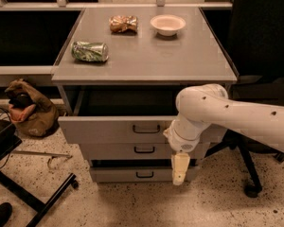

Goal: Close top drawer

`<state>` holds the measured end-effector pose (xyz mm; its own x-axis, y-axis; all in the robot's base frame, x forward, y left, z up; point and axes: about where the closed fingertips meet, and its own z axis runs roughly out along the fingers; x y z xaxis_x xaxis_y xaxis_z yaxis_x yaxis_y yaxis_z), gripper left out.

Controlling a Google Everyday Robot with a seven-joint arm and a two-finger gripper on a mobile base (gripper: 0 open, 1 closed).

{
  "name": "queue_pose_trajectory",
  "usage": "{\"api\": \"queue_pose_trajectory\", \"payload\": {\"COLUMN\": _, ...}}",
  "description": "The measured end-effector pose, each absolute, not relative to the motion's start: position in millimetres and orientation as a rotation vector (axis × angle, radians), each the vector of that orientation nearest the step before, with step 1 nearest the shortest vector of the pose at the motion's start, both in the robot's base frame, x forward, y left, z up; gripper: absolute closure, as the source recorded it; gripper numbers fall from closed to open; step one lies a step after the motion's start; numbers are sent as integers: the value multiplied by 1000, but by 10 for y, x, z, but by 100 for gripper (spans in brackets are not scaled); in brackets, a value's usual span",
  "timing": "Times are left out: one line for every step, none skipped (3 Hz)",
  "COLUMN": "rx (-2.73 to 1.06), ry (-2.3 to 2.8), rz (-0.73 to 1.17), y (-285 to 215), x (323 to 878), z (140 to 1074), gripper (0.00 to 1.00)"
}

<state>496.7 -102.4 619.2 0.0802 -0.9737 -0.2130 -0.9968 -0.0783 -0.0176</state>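
Note:
The top drawer (pixel 113 129) is a wide light-grey drawer with a small dark bar handle (pixel 146 129) at its centre. It stands pulled out from the grey cabinet (pixel 146 65), its dark inside open to view. The white arm (pixel 227 115) reaches in from the right and bends down in front of the drawer fronts. The gripper (pixel 180 168) hangs pointing down, right of the handles, in front of the lower drawers and below the top drawer's front.
Two shorter drawers (pixel 137 150) sit under the top one. On the cabinet top lie a green can (pixel 89 51), a crumpled snack bag (pixel 123 23) and a white bowl (pixel 167 24). A brown bag (pixel 26 109) sits on the floor at left, a black chair base (pixel 33 193) at lower left, an office chair (pixel 255 169) at right.

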Motion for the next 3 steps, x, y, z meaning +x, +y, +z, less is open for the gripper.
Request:
{"api": "queue_pose_trajectory", "payload": {"rx": -2205, "ry": 1974, "rz": 192, "y": -920, "x": 5121, "z": 6241, "gripper": 0}}
{"api": "queue_pose_trajectory", "payload": {"rx": -2217, "ry": 1916, "rz": 165, "y": -766, "x": 5339, "z": 6331, "gripper": 0}}
{"api": "queue_pose_trajectory", "payload": {"rx": -2217, "ry": 1915, "rz": 165, "y": -793, "x": 5335, "z": 6331, "gripper": 0}}
